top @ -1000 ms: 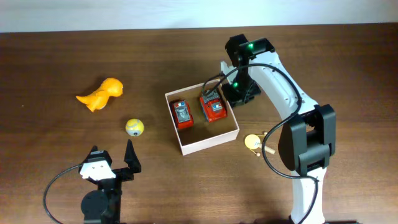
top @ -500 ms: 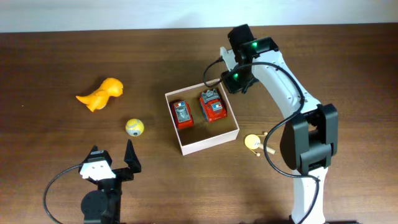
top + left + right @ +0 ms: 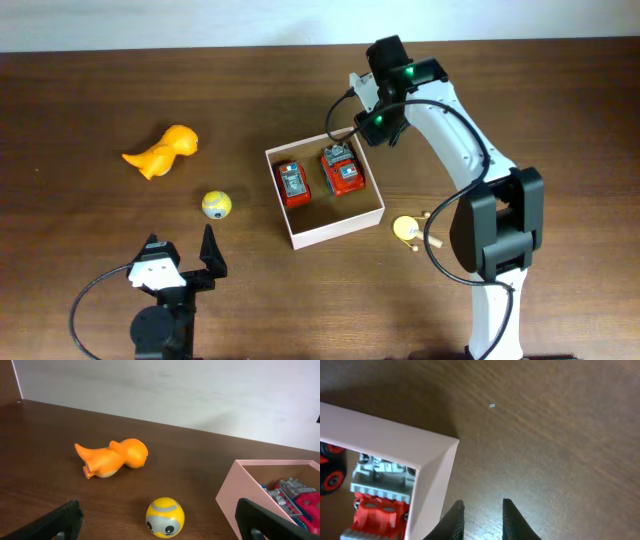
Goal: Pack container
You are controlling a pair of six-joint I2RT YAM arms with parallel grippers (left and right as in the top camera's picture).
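Item 1: the container [image 3: 338, 230], a square shallow box with white walls and a tan inside, is being seen near the middle of the overhead frame, turned slightly askew on the table [image 3: 90, 80]. It is being shown at the lower right edge of the left wrist view and at the left side of the right wrist view.

Item 2: two red toy cars are being carried inside the container, side by side. The left car [image 3: 293, 184] and the right car [image 3: 342, 171] are being kept slightly apart.

Item 3: the right gripper [image 3: 481, 510] is being held above bare tabletop just outside the container's upper right corner. Its fingers [image 3: 455, 522] are being kept narrowly parted, and nothing is being gripped between them.

Item 4: the left gripper [image 3: 181, 243] is being held at the lower left of the overhead frame, well apart from the container. Its fingers are being spread wide, and nothing is being held.

Item 5: an orange toy animal [image 3: 162, 151] is being shown lying on its side at the upper left of the overhead frame.

Item 6: a yellow ball [image 3: 216, 205] with a grey face is being seen between the toy animal and the container, touching neither.

Item 7: a small yellow object [image 3: 408, 229] with thin sticks is being seen just right of the container's lower right corner; its kind cannot be told.
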